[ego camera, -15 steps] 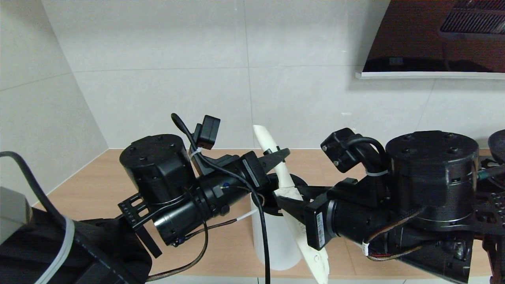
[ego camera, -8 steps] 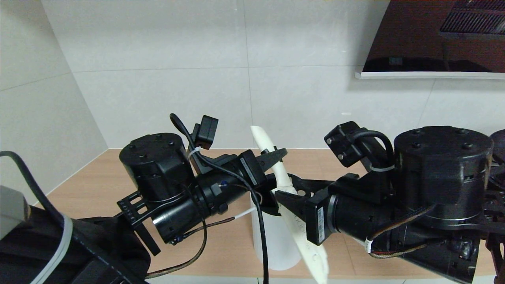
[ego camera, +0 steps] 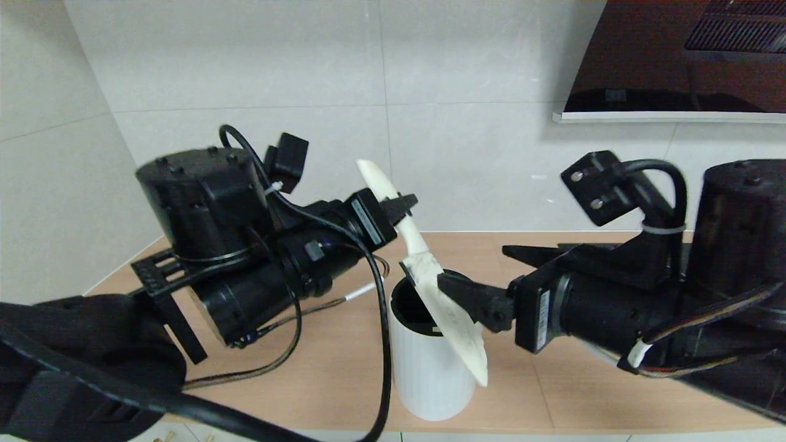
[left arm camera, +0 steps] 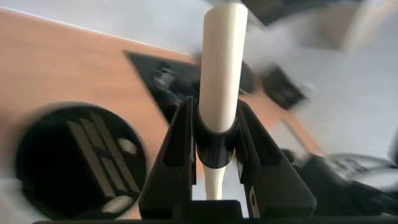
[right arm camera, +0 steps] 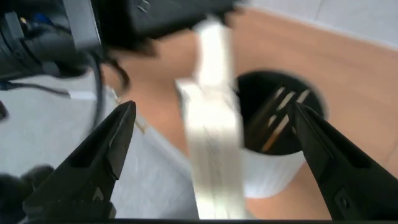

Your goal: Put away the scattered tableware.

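Observation:
A white knife [ego camera: 451, 316] with a cream handle hangs tilted over the white cylindrical utensil holder [ego camera: 430, 368] on the wooden counter, blade tip down in front of the holder's rim. My left gripper [ego camera: 402, 212] is shut on the knife handle [left arm camera: 219, 93], above the holder's dark opening [left arm camera: 74, 162]. My right gripper [ego camera: 491, 273] stands open to the right of the blade, one fingertip close beside it. In the right wrist view, the right gripper [right arm camera: 214, 155] has its fingers spread wide on either side of the blade [right arm camera: 211, 149], with the holder [right arm camera: 280, 124] beyond.
The wooden counter [ego camera: 184, 270] runs back to a tiled wall. A dark range hood [ego camera: 675, 61] hangs at the upper right. The counter's front edge lies just below the holder.
My left gripper has risen and shifted left with the knife. My right gripper, earlier against the blade, has opened and drawn back to the right.

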`<state>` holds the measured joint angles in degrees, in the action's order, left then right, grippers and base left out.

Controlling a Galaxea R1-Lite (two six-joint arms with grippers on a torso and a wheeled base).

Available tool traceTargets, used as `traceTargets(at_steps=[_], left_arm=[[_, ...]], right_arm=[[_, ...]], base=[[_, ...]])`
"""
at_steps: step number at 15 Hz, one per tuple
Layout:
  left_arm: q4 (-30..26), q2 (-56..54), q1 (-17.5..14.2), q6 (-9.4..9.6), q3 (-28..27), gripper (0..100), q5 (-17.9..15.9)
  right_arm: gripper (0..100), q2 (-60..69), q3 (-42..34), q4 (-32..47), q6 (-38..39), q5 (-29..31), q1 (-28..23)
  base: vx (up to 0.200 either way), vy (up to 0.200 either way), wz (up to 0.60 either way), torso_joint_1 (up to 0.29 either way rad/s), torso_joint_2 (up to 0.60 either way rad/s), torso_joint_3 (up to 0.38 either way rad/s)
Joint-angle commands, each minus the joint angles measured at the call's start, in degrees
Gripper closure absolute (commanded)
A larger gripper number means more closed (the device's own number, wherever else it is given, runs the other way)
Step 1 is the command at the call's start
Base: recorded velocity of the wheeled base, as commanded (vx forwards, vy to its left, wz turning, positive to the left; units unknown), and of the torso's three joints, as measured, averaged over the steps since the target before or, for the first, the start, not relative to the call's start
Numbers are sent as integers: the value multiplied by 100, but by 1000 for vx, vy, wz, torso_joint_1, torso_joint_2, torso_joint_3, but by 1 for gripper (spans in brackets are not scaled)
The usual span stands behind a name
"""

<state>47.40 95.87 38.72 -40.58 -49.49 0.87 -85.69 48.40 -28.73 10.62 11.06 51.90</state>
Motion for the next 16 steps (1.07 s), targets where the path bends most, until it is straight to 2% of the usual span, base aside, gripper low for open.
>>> traceTargets(at_steps=[1, 2, 3, 4, 5, 6, 9, 10, 11, 13, 16], left_arm=[[-600, -543, -48, 420, -720, 100, 564], [-829, -604, -48, 674, -939, 100, 801], [-916, -622, -48, 1026, -1071, 100, 889], [-934, -595, -84, 1518, -1097, 100, 924], [-934, -587, -136, 1826, -1018, 100, 1012], [-890, -490, -136, 2002, -887, 100, 1205], [-855, -341, 4, 2177, -1001, 100, 1917], [-837, -182, 75, 2300, -1062, 100, 2286], [-670, -15, 136, 2388, -1080, 100, 2471], [-143, 283, 285, 2459, -1010, 100, 2506], [33, 486, 285, 2705, -869, 100, 2515]], right_arm=[[0, 597, 21, 34, -60, -42, -435], [0, 676, 38, 34, -95, -51, -602], [0, 738, 38, 43, -121, -69, -742], [0, 782, 29, 43, -130, -86, -813], [0, 773, 29, 43, -130, -77, -848], [0, 755, 21, 43, -130, -86, -883], [0, 676, 38, 34, -139, -86, -962], [0, 667, 38, 34, -139, -86, -962], [0, 659, 38, 34, -139, -86, -962], [0, 632, 38, 34, -139, -86, -971], [0, 588, 29, 34, -139, -86, -980]], base=[[0, 0, 0, 0, 0, 0], [0, 0, 0, 0, 0, 0], [0, 0, 0, 0, 0, 0], [0, 0, 0, 0, 0, 0], [0, 0, 0, 0, 0, 0], [0, 0, 0, 0, 0, 0], [0, 0, 0, 0, 0, 0], [0, 0, 0, 0, 0, 0], [0, 0, 0, 0, 0, 0], [0, 0, 0, 0, 0, 0], [0, 0, 0, 0, 0, 0]])
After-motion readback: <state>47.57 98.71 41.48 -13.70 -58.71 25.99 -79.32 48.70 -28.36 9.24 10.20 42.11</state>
